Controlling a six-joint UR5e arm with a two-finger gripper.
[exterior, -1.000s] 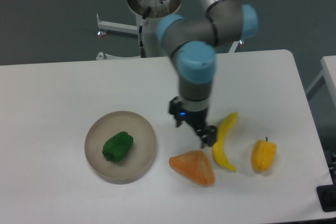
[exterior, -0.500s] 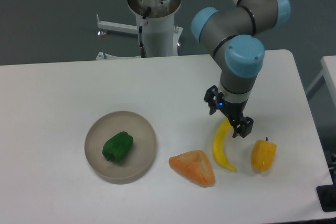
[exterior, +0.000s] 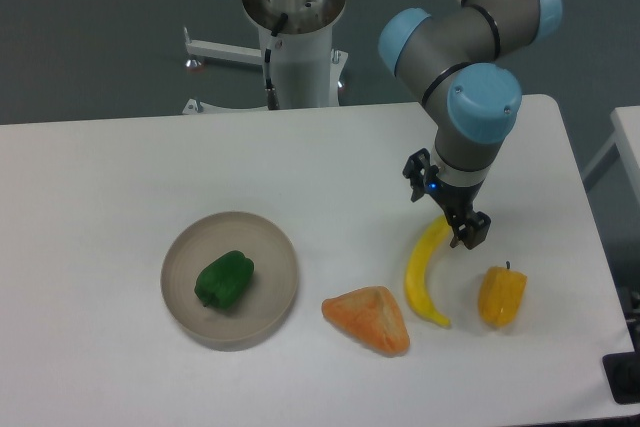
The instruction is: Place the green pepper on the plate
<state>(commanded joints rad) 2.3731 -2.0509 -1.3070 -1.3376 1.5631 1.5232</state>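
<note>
Pepper [exterior: 224, 279] on plate [exterior: 277, 247], long axis tilted up to the right, tool [exterior: 462, 230] over banana [exterior: 424, 272], grip unclear

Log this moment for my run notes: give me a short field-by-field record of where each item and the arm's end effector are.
task item: small glossy dark-green pepper, lying inside the plate
target: round grey-beige shallow plate, front left of the white table
task state: pepper is on the plate
end effector: above the top end of the yellow curved banana, holding nothing visible; open or shut unclear
other items: orange wedge-shaped piece left of the banana; yellow-orange pepper with dark stem right of it
</note>
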